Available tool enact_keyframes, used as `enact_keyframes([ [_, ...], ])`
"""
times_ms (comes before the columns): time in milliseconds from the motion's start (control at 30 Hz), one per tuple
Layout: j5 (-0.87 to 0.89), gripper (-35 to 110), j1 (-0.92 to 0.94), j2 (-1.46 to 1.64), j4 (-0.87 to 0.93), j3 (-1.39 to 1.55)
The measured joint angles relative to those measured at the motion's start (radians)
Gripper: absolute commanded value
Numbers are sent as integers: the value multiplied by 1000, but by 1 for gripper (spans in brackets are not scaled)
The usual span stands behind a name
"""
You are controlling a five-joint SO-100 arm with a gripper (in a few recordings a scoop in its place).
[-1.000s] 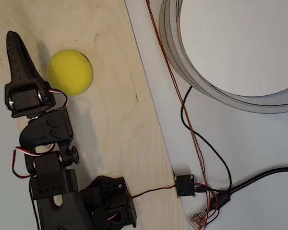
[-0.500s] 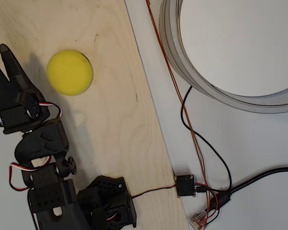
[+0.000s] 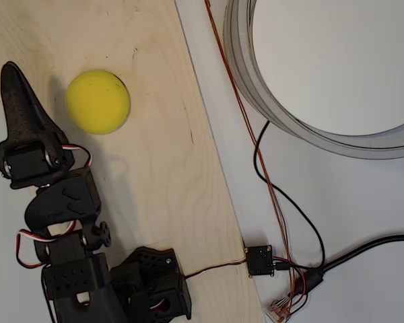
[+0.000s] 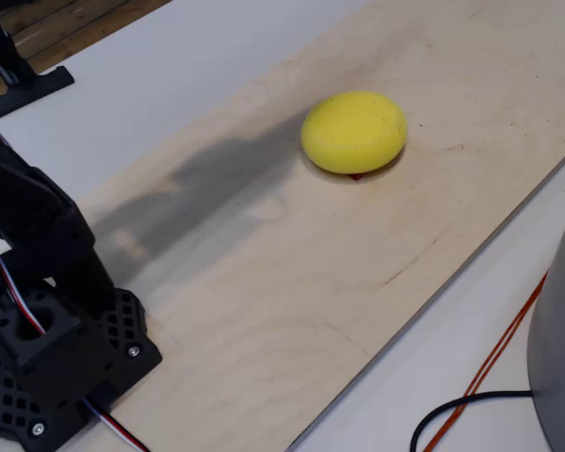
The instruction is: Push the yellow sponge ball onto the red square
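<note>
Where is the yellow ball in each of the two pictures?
Overhead view: the matte yellow foam ball sits in the upper left, on the pale wooden board, just right of the black gripper.
Fixed view: the ball is upper centre-right, on the board.
Shared landmark: the thin orange wire beside the board's edge, at the lower right in the fixed view.

In the overhead view the black arm rises from its base at the lower left of the frame and reaches up along the left side. The gripper (image 3: pixel 12 84) points toward the upper left, its fingers seemingly pressed together into one dark taper. In the fixed view the base sits at lower left.
</note>
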Motion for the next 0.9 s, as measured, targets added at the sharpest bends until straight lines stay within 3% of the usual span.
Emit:
enact_keyframes([
  [33, 5, 4, -3, 0, 0, 0],
  [100, 17, 30, -6, 0, 0, 2],
  [300, -120, 41, -3, 11, -101, 98],
  [467, -126, 35, -3, 15, -120, 106],
  [567, -87, 3, -3, 15, -120, 106],
  [600, -67, 0, -3, 15, -121, 106],
  [900, 32, 0, 31, 6, -138, 106],
])
